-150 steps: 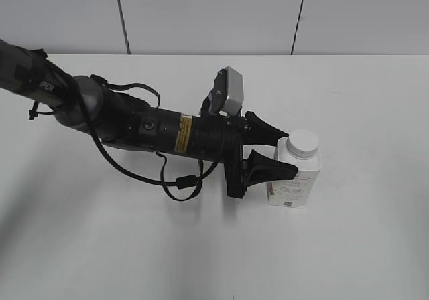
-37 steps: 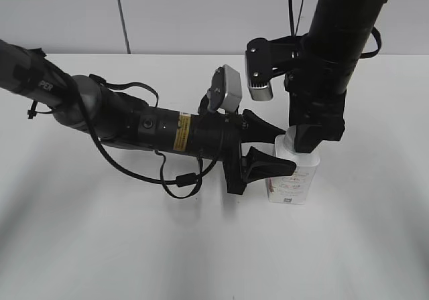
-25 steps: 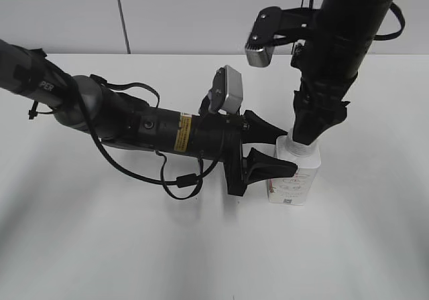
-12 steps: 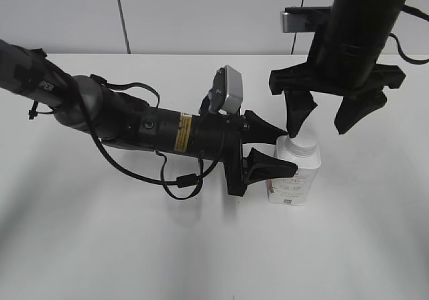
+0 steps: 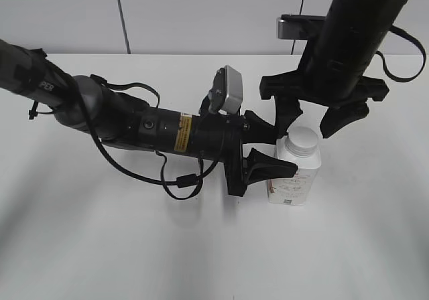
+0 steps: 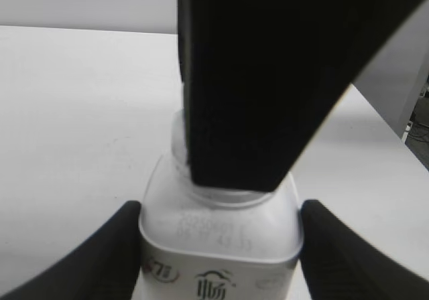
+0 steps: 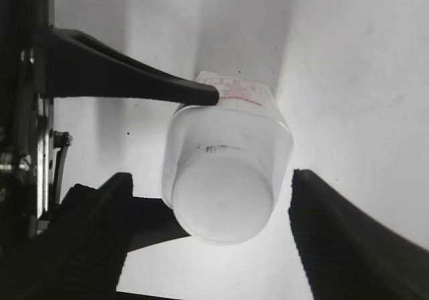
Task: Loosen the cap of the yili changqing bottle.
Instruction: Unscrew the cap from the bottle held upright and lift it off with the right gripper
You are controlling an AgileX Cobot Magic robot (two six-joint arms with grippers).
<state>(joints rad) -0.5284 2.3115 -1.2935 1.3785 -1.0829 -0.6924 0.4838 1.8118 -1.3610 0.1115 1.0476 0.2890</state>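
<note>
The yili changqing bottle stands upright on the white table, white with pink-red print. Its white cap sits on the neck. My left gripper reaches in from the left and is shut on the bottle's body, one finger on each side, as the left wrist view shows. My right gripper hangs just above the cap, open, with its fingers spread to either side and touching nothing. In the right wrist view the cap lies between the open fingers. In the left wrist view a right finger hides most of the cap.
The left arm with its cables lies low across the table from the left edge. The right arm comes down from above at the back right. A grey panelled wall stands behind the white table.
The right gripper was shut on the cap and turned on it, then opened and lifted slightly. The left gripper and the bottle have stayed put.
</note>
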